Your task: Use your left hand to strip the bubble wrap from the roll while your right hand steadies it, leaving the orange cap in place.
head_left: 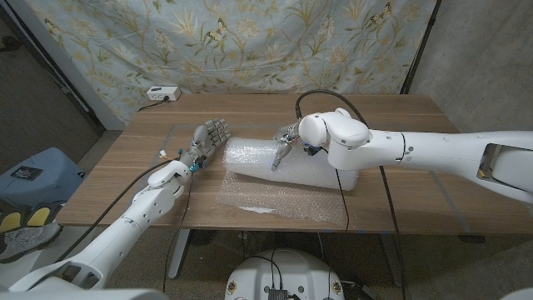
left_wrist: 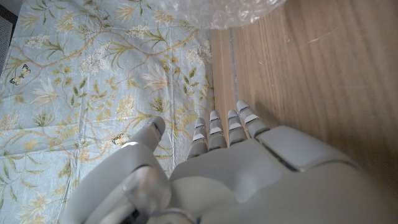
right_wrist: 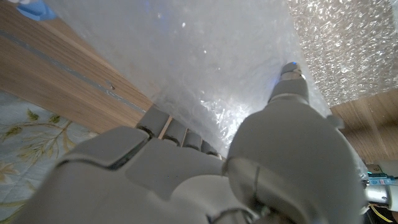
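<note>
Left hand (head_left: 210,137), fingers apart and empty, sits just beside the left end of the roll (head_left: 287,164), which lies lengthwise across the worktop (head_left: 400,117); right hand (head_left: 286,143) presses on top.

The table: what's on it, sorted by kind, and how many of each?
Bubble-wrapped roll, with a loose sheet of wrap spread in front: 1
Robot hands, left hand and right hand: 2
White box with a cable at the far left corner: 1
Blue-and-white object behind the roll's right end: 1
Total: 5
</note>
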`<action>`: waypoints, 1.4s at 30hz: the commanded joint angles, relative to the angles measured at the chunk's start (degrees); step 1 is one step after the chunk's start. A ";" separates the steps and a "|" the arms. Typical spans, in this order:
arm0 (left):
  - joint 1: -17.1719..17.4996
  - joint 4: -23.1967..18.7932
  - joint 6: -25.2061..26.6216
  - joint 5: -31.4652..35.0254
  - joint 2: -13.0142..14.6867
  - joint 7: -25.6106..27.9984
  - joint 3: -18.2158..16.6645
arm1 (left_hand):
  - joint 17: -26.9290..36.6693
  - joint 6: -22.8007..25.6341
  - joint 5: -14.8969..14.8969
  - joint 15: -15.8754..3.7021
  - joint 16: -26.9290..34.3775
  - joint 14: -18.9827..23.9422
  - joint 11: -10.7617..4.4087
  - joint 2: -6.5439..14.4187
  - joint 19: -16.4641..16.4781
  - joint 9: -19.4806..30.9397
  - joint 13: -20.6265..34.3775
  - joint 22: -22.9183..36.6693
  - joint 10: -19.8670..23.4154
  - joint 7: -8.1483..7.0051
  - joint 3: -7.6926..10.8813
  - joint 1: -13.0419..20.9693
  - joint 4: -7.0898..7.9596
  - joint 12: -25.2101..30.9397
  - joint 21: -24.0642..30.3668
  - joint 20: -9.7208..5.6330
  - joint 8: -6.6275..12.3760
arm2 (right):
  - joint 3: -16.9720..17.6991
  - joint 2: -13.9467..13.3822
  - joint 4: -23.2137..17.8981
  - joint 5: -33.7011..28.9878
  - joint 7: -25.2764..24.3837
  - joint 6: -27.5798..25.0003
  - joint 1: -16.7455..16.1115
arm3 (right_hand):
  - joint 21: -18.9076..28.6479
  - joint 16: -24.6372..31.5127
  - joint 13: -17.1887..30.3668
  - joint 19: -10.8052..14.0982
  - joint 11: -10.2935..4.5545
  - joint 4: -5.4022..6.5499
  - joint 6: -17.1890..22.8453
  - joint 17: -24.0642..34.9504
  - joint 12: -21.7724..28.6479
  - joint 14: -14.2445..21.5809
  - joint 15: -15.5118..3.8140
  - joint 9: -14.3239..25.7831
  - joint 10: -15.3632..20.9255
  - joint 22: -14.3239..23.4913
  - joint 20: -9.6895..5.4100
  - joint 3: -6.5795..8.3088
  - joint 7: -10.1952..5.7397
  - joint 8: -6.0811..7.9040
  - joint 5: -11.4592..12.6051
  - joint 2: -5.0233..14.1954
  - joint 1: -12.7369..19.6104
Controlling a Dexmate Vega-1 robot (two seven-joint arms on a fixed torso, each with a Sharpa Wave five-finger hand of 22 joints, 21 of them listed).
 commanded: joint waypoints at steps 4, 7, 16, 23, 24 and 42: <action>-0.63 0.52 0.89 -0.36 -0.27 -0.35 0.12 | 0.13 0.46 0.42 0.12 -0.01 0.45 0.05 -0.27 0.54 0.22 0.35 0.11 0.58 -0.16 0.38 -0.07 0.02 0.27 -0.21 0.09 0.04 | 10.54 -2.45 -1.99 0.24 2.69 3.06 -6.46 | 0.17 -0.24 -0.35 1.30 -0.06 -0.08 1.48 0.25 -0.19 1.53 -7.81 0.12 1.51 0.24 -2.16 -0.28 0.30 0.39 -0.12 1.07 0.42; -0.72 0.52 1.04 -0.31 -0.25 -0.26 0.15 | 0.13 0.50 0.42 0.16 -0.03 0.50 0.02 -0.29 0.55 0.22 0.36 0.11 0.66 -0.11 0.42 -0.08 0.02 0.27 -0.27 0.12 0.02 | 12.13 -2.44 -2.11 0.80 3.48 3.49 -7.11 | 0.18 -0.31 -0.50 1.46 0.04 -0.07 1.62 0.26 -0.24 1.90 -7.76 0.14 1.70 0.26 -2.10 -0.32 0.40 0.40 -0.15 1.17 0.52; -0.56 0.03 1.34 -0.48 0.05 -0.04 -0.13 | 0.11 0.51 0.44 0.19 -0.11 0.61 0.18 -0.37 0.59 0.23 0.38 0.12 0.71 -0.04 0.53 -0.08 -0.04 0.20 -0.43 0.14 -0.06 | 17.55 -2.81 -2.62 4.79 4.11 4.65 -9.43 | 0.20 -0.50 -0.58 1.83 0.50 0.03 2.24 0.38 -0.14 2.62 -7.26 0.18 2.32 0.31 -1.61 -0.43 0.77 0.47 -0.22 1.52 0.66; -0.06 -1.52 2.13 -1.43 0.41 -0.50 -0.42 | 0.04 0.50 0.44 0.21 -0.17 0.77 0.18 -0.55 0.68 0.23 0.40 0.12 0.85 -0.18 0.54 0.02 -0.30 0.18 -0.53 0.19 -0.12 | 21.97 -3.39 -2.74 9.35 2.90 5.58 -11.79 | 0.26 -0.34 -0.59 2.27 0.77 0.00 3.03 0.72 0.09 3.52 -6.80 0.20 3.11 0.35 -1.22 -0.50 1.20 0.59 -0.33 1.85 0.99; 0.09 -2.08 2.25 -1.43 0.54 -0.27 -0.46 | 0.02 0.54 0.43 0.24 -0.17 0.83 0.16 -0.61 0.76 0.23 0.40 0.13 0.86 -0.22 0.52 0.06 -0.39 0.17 -0.53 0.16 -0.12 | 22.79 -3.57 -2.71 10.27 2.52 6.02 -12.27 | 0.29 -0.29 -0.60 2.38 0.95 -0.10 3.06 0.77 0.14 3.66 -6.74 0.21 3.27 0.36 -1.15 -0.46 1.29 0.58 -0.33 1.88 1.19; 1.95 -13.59 5.14 -0.68 0.19 10.14 -0.08 | -0.14 4.03 1.74 -0.61 0.08 4.68 -0.48 -2.81 4.00 0.15 0.35 -0.01 4.15 -0.53 1.00 4.74 -7.69 0.46 -1.19 0.61 0.35 | 32.01 -8.27 0.05 20.32 0.23 13.38 -15.65 | 0.61 0.11 -0.40 3.61 1.18 -0.15 4.79 1.54 0.90 5.60 -6.57 0.27 5.11 0.45 -0.77 -0.72 1.80 0.80 -0.68 2.30 1.73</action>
